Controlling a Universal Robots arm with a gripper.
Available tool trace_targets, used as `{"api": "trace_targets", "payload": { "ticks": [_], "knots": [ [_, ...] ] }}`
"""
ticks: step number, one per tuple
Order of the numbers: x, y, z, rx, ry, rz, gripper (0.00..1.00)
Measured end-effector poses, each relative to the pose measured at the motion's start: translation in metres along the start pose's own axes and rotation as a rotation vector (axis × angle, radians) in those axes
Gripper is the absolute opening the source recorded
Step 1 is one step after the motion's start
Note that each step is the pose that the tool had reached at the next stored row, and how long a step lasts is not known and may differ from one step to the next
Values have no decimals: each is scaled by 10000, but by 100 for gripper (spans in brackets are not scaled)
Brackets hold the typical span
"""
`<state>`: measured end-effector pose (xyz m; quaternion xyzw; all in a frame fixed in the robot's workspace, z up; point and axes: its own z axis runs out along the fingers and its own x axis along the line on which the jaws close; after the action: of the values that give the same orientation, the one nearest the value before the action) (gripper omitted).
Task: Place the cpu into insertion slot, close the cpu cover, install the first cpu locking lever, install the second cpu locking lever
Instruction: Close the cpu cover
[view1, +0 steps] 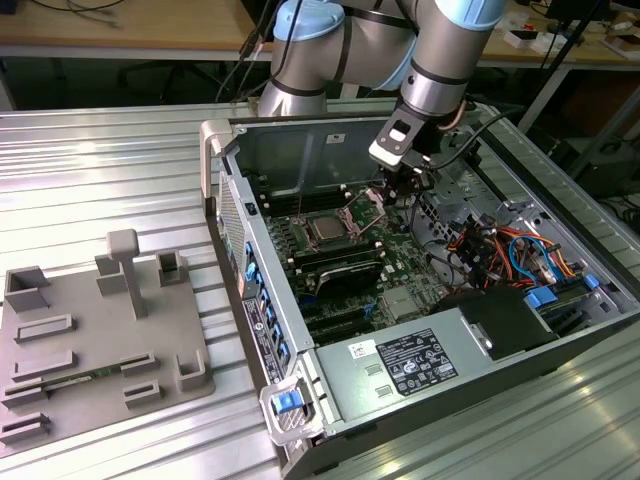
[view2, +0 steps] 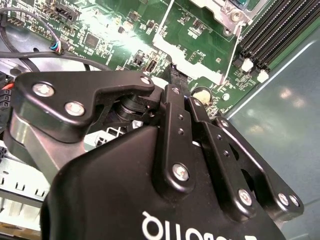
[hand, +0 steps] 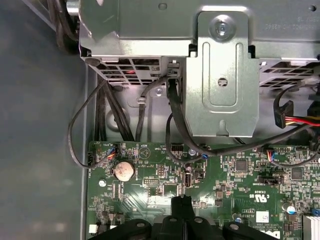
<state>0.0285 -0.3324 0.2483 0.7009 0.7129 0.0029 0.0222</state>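
- We see the black two-finger gripper (view1: 400, 188) on the grey-and-blue arm reaching down into the open grey metal computer case (view1: 300, 150).
- The case lies on the ribbed metal table (view1: 100, 170).
- The fingers are pressed together in both wrist views (hand: 181, 204) (view2: 175, 82). We see nothing between them.
- The fingertips hover over the green motherboard (hand: 225, 175), near a round silver coin battery (hand: 123, 171).
- The small square silver-grey cpu (view1: 327, 229) lies flat in the square black insertion slot (view1: 341, 238), on the exterior view's left of the gripper.
- The thin silvery cpu cover (view1: 362, 207) appears tilted up, between the slot and the gripper. We cannot tell if the gripper touches it.
- In the second wrist view, long black memory slots (view2: 280, 30) run beyond the fingers.
- A folded grey metal bracket (hand: 222, 75) with black cables stands past the board's edge in the first wrist view.
- The grey-labelled power-supply box (view1: 400, 365) sits at the case's near end.
- A grey moulded fixture tray (view1: 100, 330) rests on the table at the exterior view's left, well apart from the case.
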Motion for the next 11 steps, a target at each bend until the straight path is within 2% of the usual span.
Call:
{"api": "trace_targets", "payload": {
  "ticks": [4, 11],
  "knots": [
    [1, -56, -2, 0, 0, 1, 11],
    [1, -88, -3, 0, 0, 0, 11]
  ]
}}
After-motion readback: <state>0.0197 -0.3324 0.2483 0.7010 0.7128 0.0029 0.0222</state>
